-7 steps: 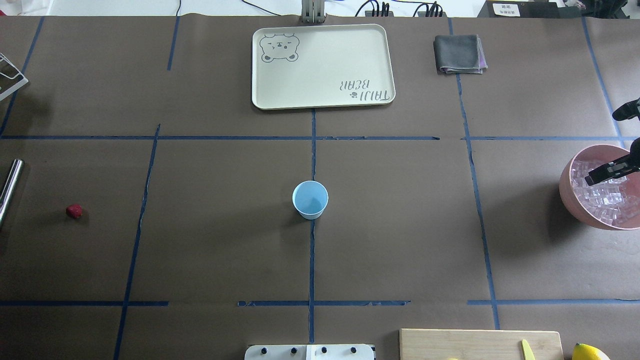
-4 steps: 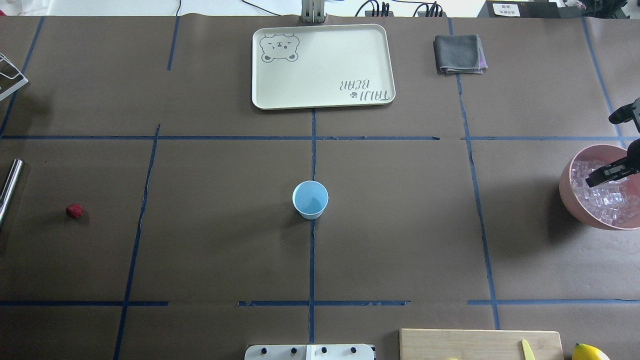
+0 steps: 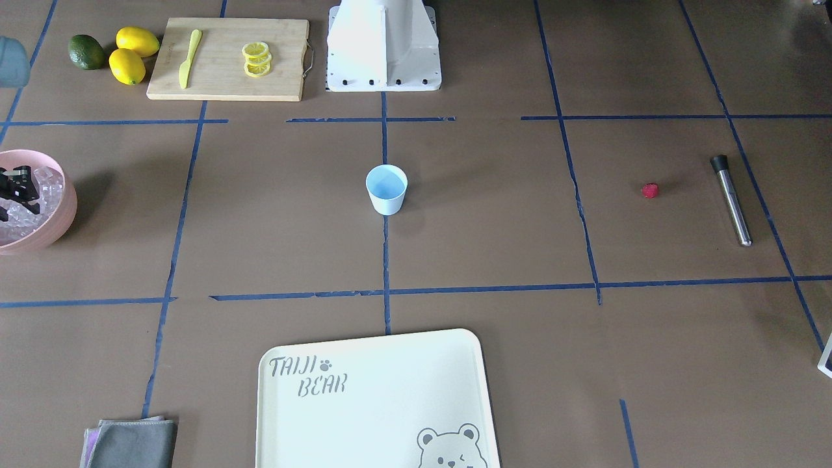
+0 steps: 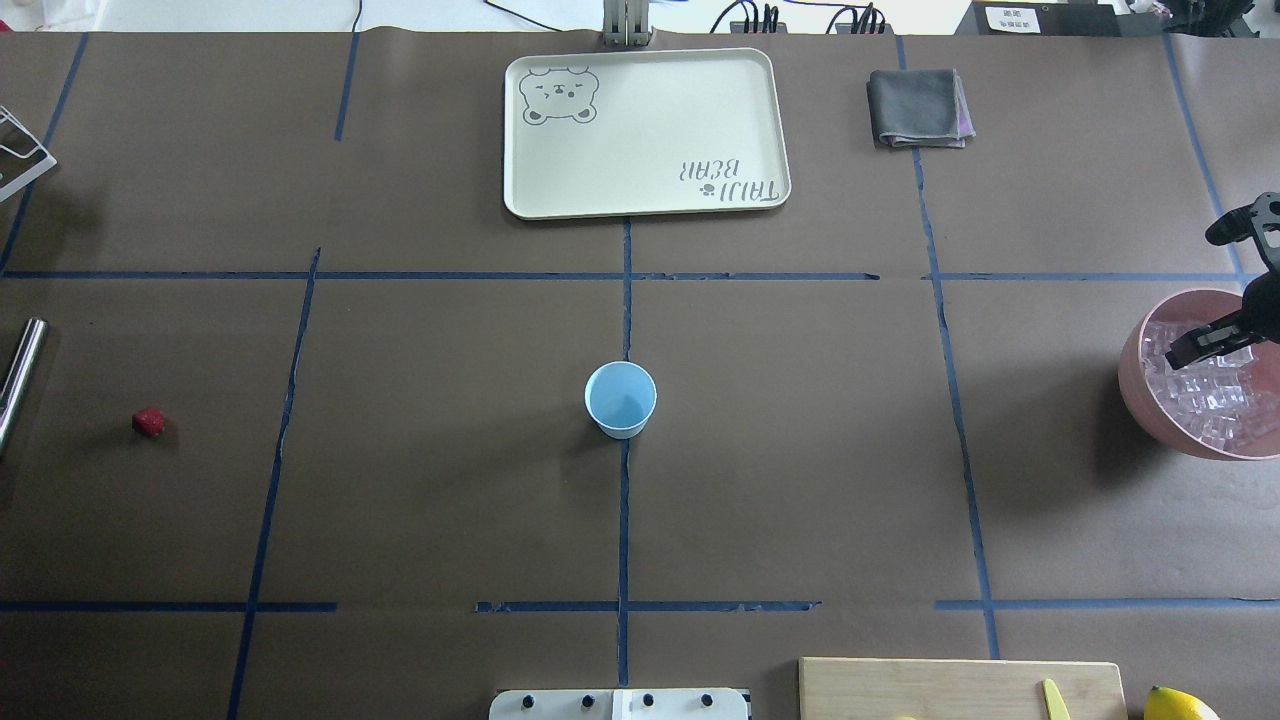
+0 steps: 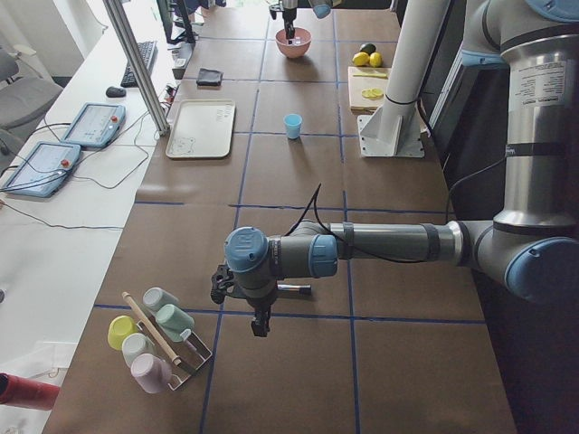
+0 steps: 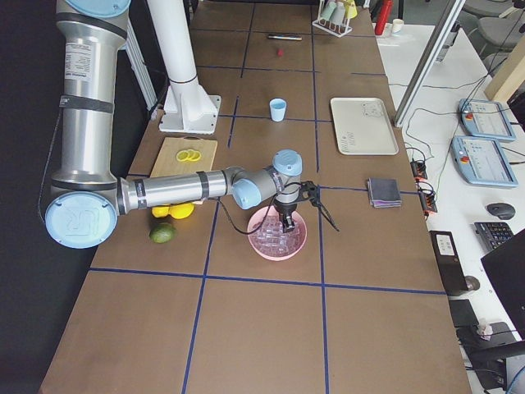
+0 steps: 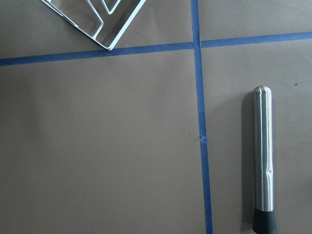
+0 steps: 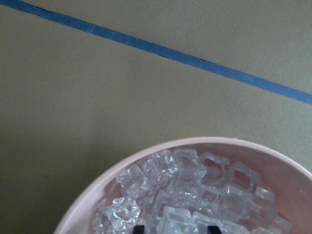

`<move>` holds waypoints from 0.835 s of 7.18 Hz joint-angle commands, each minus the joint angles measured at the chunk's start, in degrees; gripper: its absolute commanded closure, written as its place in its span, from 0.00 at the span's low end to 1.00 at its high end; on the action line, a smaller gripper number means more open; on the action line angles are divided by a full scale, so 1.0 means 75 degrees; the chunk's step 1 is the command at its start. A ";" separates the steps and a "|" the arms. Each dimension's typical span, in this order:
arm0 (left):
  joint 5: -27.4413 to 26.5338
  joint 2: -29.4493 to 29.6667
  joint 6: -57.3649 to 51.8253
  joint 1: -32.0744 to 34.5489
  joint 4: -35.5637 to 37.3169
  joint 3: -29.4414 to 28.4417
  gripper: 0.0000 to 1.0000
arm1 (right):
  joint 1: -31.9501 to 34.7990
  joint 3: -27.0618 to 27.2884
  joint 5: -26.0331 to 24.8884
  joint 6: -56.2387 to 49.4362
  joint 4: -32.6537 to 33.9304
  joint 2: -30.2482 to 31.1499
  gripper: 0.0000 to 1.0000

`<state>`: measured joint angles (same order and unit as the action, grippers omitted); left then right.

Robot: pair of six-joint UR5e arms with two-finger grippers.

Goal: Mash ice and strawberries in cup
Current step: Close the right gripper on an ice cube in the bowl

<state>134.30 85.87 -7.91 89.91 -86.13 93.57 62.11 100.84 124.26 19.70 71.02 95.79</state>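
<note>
The light-blue cup (image 4: pixel 620 399) stands upright at the table's centre, and nothing shows inside it. The strawberry (image 4: pixel 148 422) lies alone on the table far to the left. Ice (image 8: pixel 195 190) fills the pink bowl (image 4: pixel 1135 385) at the right edge. My right gripper (image 8: pixel 174 228) hangs over the ice, open, its two fingertips on either side of one cube. In the front view it is the black shape (image 3: pixel 14 188) above the bowl. My left gripper (image 5: pixel 260 321) hovers near the table's left end, and I cannot tell whether it is open or shut.
A steel muddler (image 7: pixel 263 161) lies under the left wrist, next to a white wire rack (image 7: pixel 105 24). A cream tray (image 4: pixel 645 130) and a grey cloth (image 4: pixel 918 108) sit at the far side. A cutting board (image 3: pixel 227 58) with a yellow knife, lemon slices, lemons and an avocado lies near the base.
The right gripper has shifted slightly left and farther into view over the bowl of ice. The cup, strawberry and muddler have not moved.
</note>
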 commanded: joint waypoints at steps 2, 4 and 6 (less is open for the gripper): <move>0.0000 0.0000 0.0000 0.0000 0.0000 0.0005 0.00 | -0.0008 0.0008 0.0014 -0.0001 0.0000 0.0037 0.51; 0.0000 0.0000 0.0000 0.0000 0.0000 0.0005 0.00 | -0.0043 0.0008 0.0014 -0.0013 0.0000 0.0048 0.53; 0.0000 -0.0012 0.0000 0.0000 0.0012 0.0005 0.00 | -0.0043 0.0008 0.0002 -0.0013 0.0000 0.0083 0.60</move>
<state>134.30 85.81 -7.91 89.91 -86.08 93.60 61.81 100.85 124.30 19.61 71.02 96.25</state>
